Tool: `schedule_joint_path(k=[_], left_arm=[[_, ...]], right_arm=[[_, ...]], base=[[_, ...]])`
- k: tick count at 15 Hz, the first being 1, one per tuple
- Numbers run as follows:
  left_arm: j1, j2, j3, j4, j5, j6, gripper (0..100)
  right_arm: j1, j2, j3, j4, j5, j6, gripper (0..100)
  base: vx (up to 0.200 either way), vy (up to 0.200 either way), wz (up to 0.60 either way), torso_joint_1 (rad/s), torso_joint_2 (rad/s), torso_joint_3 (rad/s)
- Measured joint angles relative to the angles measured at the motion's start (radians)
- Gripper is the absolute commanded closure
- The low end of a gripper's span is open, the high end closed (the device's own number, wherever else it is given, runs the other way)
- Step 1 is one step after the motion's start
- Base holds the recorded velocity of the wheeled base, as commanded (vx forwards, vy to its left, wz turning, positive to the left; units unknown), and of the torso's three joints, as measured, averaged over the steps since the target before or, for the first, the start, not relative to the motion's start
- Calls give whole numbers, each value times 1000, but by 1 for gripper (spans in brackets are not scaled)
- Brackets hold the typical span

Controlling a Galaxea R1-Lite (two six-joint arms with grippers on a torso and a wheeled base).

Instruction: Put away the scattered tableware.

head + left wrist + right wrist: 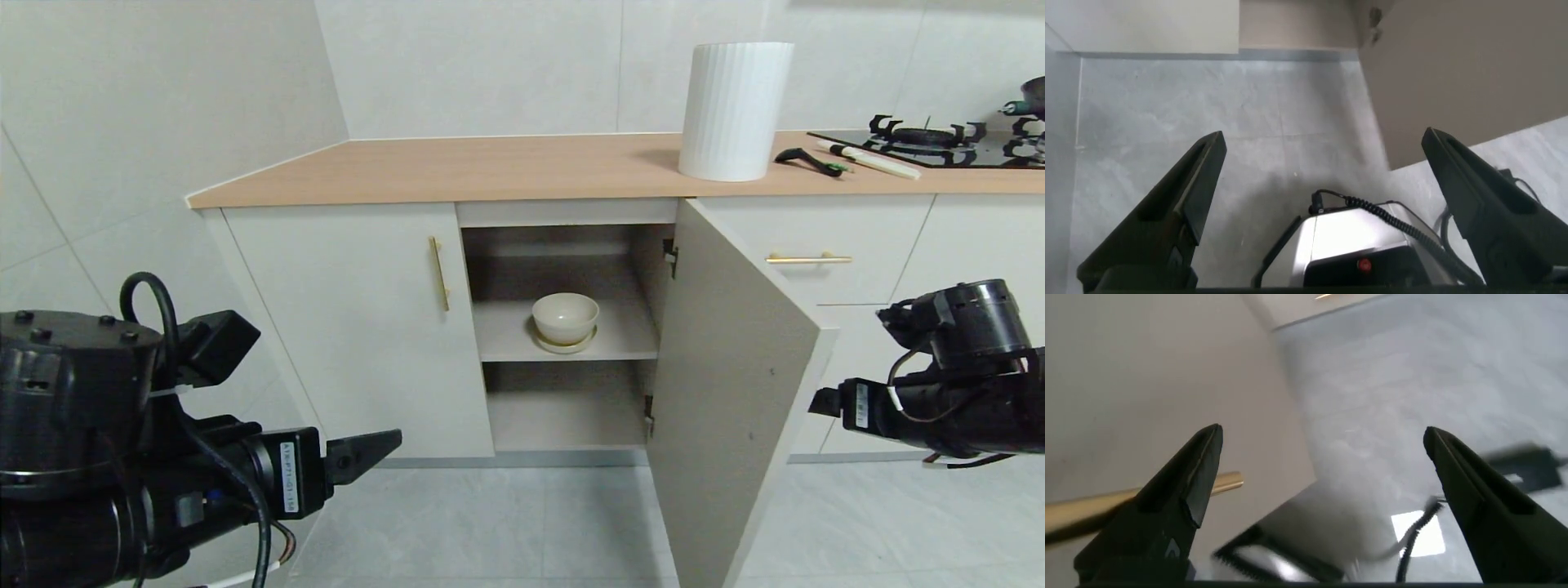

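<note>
jaws of both arms gape empty, held low either side of the open cabinet door [735, 392].

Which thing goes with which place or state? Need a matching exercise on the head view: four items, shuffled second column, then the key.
Things
1. bowl
2. white ribbed canister
3. cabinet door
4. gas burner

Place or state
A. swung wide open
B. on the black cooktop
C. on a saucer on the cabinet shelf
D. upright on the wooden counter

Pairs: 1-C, 2-D, 3-A, 4-B
</note>
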Motion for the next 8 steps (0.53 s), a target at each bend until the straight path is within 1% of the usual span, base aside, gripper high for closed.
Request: schedule_joint_path(k=[2,5,8], left_arm=[[0,-11,-11,1,0,0,0],[0,-25,-26,1,0,0,0],[0,-26,-37,0,2,0,0]], right_arm=[[78,12,-25,-1,-1,-3,0],[199,72,-129,1,0,-6,0],[274,168,-239,-1,1,-7,0]], base=[[0,0,0,0,0,0],[0,0,0,0,0,0],[0,0,0,0,0,0]])
